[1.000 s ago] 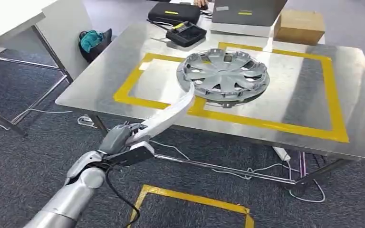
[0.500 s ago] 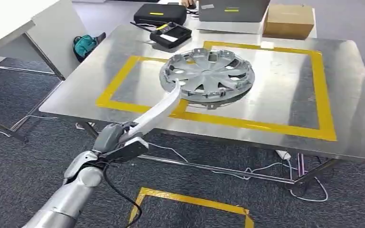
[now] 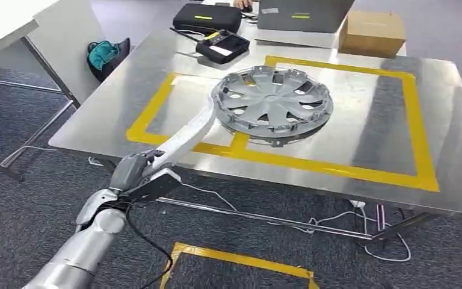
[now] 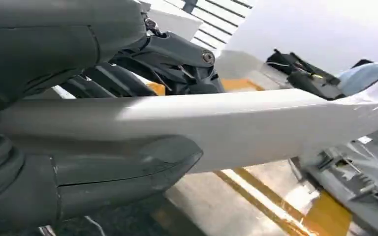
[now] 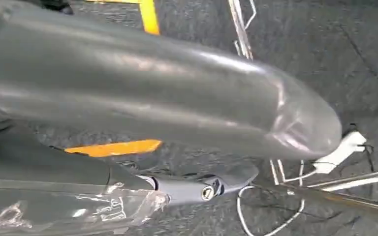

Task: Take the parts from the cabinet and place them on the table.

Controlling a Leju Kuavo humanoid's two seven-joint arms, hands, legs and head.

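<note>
Below the near edge of the metal table (image 3: 126, 108), my left hand (image 3: 133, 171) grips one end of a long silver trim strip (image 3: 186, 133); the thumb (image 4: 103, 172) and the darker fingers (image 4: 172, 49) close around it from opposite sides. The strip slants up from my hand over the table edge, and its far end reaches the rim of the grey wheel cover (image 3: 274, 103), which lies flat on the table across the yellow tape frame (image 3: 418, 120). Beyond the wheel cover sit a black case (image 3: 207, 17), a small black-and-yellow device (image 3: 222, 45) and a cardboard box (image 3: 373, 33). My right hand (image 5: 152, 98) hangs over the grey carpet (image 5: 325, 49); I cannot tell how its fingers lie.
</note>
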